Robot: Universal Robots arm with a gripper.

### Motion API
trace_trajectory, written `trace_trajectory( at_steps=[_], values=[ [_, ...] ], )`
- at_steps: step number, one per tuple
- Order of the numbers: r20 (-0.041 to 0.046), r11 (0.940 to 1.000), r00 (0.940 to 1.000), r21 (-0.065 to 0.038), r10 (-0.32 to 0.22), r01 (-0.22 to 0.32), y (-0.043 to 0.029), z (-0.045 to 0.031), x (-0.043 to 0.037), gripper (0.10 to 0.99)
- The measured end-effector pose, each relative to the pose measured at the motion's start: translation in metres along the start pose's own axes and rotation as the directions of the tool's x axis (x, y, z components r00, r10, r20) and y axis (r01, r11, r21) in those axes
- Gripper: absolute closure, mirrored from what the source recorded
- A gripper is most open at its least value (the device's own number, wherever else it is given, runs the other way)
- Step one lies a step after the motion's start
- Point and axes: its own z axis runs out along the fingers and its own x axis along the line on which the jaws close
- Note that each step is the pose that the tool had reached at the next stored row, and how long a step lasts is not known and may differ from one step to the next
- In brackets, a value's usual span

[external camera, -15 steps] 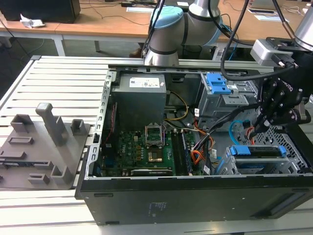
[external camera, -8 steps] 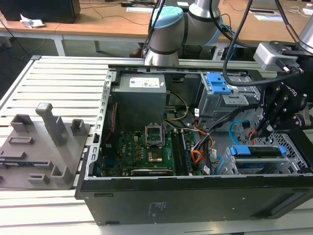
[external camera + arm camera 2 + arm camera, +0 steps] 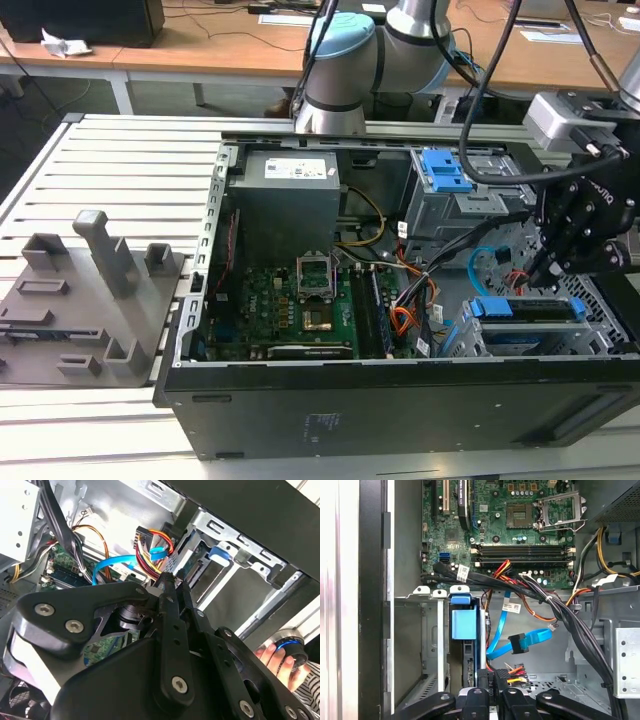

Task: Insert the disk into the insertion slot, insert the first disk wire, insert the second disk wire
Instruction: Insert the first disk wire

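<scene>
Black end effector [image 3: 490,676], nearly closed, pinches first disk wire [image 3: 516,670].

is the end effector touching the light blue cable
Apart. In the first wrist view a clear gap shows between the blue cable and the end effector.

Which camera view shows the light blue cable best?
The first wrist view: the light blue cable lies unobstructed, its dark plug visible. The second wrist view shows a curved stretch partly behind the gripper; the exterior view, a thin loop.
</scene>
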Motion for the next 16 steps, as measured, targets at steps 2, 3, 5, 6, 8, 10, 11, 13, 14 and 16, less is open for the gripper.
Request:
trace_trajectory(
  at_steps=[2, 3, 5, 6, 8, 10, 11, 13, 14, 16],
  values=[
    [0.0000, 1.0000, 1.0000, 0.000, 0.000, 0.000, -0.0001, 0.0001, 0.0020, 0.914],
    [0.0000, 1.0000, 1.0000, 0.000, 0.000, 0.000, -0.0001, 0.0002, 0.0038, 0.914],
    [0.0000, 1.0000, 1.0000, 0.000, 0.000, 0.000, -0.0002, 0.0005, 0.0062, 0.914],
    [0.0002, 1.0000, 1.0000, 0.000, 0.000, 0.000, -0.0002, 0.0007, 0.0066, 0.914],
    [0.0000, 1.0000, 1.0000, 0.000, 0.000, 0.000, -0.0006, 0.0017, 0.0069, 0.914],
    [0.0000, 1.0000, 1.0000, 0.000, 0.000, 0.000, -0.0018, 0.0027, 0.0071, 0.914],
    [0.0001, 1.0000, 1.0000, 0.000, 0.000, 0.000, -0.0023, 0.0030, 0.0074, 0.914],
    [-0.0001, 1.0000, 1.0000, 0.000, 0.000, 0.000, -0.0036, 0.0039, 0.0105, 0.914],
    [0.0001, 1.0000, 1.0000, 0.000, 0.000, 0.000, -0.0040, 0.0047, 0.0108, 0.914],
    [0.0000, 1.0000, 1.0000, -0.001, 0.000, 0.000, -0.0047, 0.0060, 0.0117, 0.914]
  ],
)
